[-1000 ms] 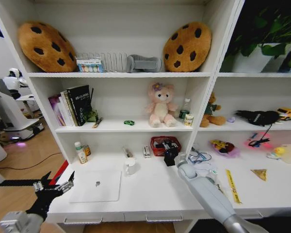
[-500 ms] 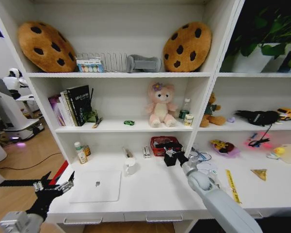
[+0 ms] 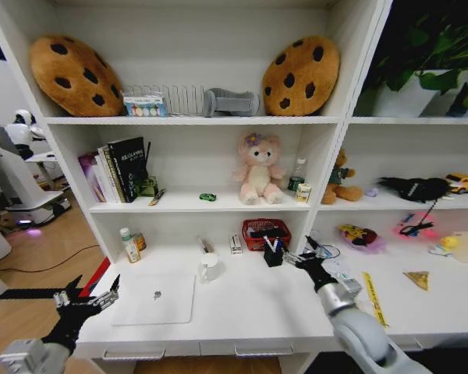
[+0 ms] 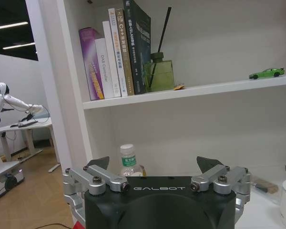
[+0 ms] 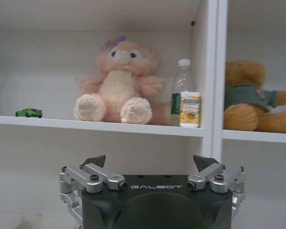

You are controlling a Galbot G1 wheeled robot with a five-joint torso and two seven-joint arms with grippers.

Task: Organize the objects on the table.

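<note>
Hovering off the near-left corner of the long white desk (image 3: 242, 308), at about 7 o'clock in the head view: the black left gripper (image 3: 84, 299), jaws spread wide, nothing between them. Lying flat just beside it toward 3 o'clock, near the front edge: the closed silver laptop (image 3: 155, 298). Raised over the desk at about 4 o'clock from centre: the right gripper (image 3: 298, 254), jaws likewise spread and empty, close to a small black pen holder (image 3: 273, 255) with pens standing in it, which sits against a red mesh basket (image 3: 265, 232). Standing farther back at 9 o'clock, by the shelving upright: a small white-capped bottle (image 3: 129, 245). Resting toward mid-desk: a white mug (image 3: 209, 266).

Parked on the middle shelf, at 12 o'clock from the mug: the tiny green toy car (image 3: 208, 197), a mere green speck from the head camera. Shown clearly as a low sports car from the side in the left wrist view (image 4: 267, 73), on the shelf past a green glass reed diffuser (image 4: 158, 74) and upright books (image 4: 115, 51). Shown again in the right wrist view (image 5: 28, 112), well apart from the pink plush bear (image 5: 117, 83) and a clear water bottle (image 5: 182, 90).
</note>
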